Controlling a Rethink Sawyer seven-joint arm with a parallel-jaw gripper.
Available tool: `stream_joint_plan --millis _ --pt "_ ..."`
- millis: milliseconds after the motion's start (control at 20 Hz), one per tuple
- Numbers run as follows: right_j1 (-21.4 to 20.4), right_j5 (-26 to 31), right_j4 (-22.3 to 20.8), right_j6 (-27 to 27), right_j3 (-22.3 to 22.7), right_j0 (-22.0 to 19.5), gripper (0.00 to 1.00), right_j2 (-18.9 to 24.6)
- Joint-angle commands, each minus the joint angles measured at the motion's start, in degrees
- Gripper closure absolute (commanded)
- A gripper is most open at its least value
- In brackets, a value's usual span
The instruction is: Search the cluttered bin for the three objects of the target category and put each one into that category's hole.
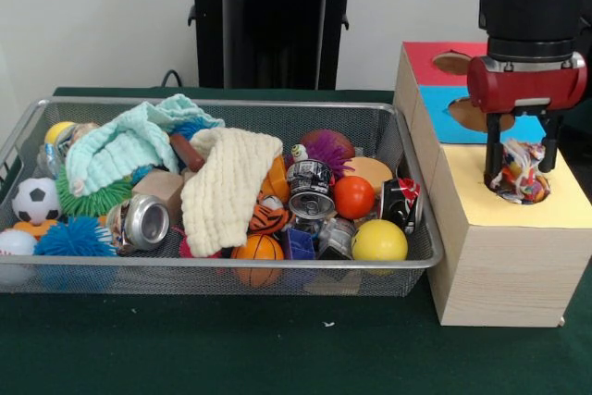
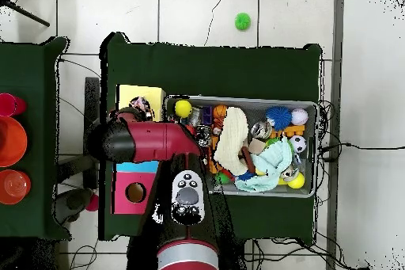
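Note:
My gripper (image 1: 522, 171) hangs over the hole in the yellow section (image 1: 564, 210) of the wooden box, to the right of the bin. It is open around a multi-coloured knotted rope toy (image 1: 520, 178), which sits at the rim of that hole. In the overhead view the toy (image 2: 141, 106) shows on the yellow section (image 2: 130, 94), and the red arm (image 2: 150, 140) hides the gripper. The wire mesh bin (image 1: 412, 261) holds a jumble of balls, crushed cans (image 1: 310, 187), spiky balls (image 1: 74, 238) and cloths.
The box also has a blue section (image 1: 435, 104) and a red section (image 1: 421, 57), each with its own hole. A cream cloth (image 1: 227, 187) and a mint cloth (image 1: 120, 145) cover part of the bin. A green ball (image 2: 242, 20) lies on the floor.

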Motion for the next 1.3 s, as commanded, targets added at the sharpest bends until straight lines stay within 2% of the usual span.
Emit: stream_joint_plan --millis 50,200,300,450,1000,1200,1250,1300 --pt "0.9 10.6 -1.5 4.1 0.0 -0.4 0.00 2.1" --pt "-0.8 15.3 -0.9 4.8 -1.6 -0.1 0.00 1.2" --pt "-2.4 20.7 -0.6 5.7 -4.0 0.6 0.00 0.1" --pt "-3.1 25.6 -0.9 6.2 -7.5 1.2 0.00 -0.5" --pt "-2.8 25.3 -1.7 7.8 -8.6 1.3 0.00 -0.4" --pt "-2.4 20.9 -2.8 8.9 -9.8 1.8 0.00 -2.1" --pt "-2.2 20.5 -2.8 9.6 -9.9 2.2 1.00 -3.0" --pt "-2.2 19.9 -2.8 10.1 -9.7 2.4 1.00 -3.3"
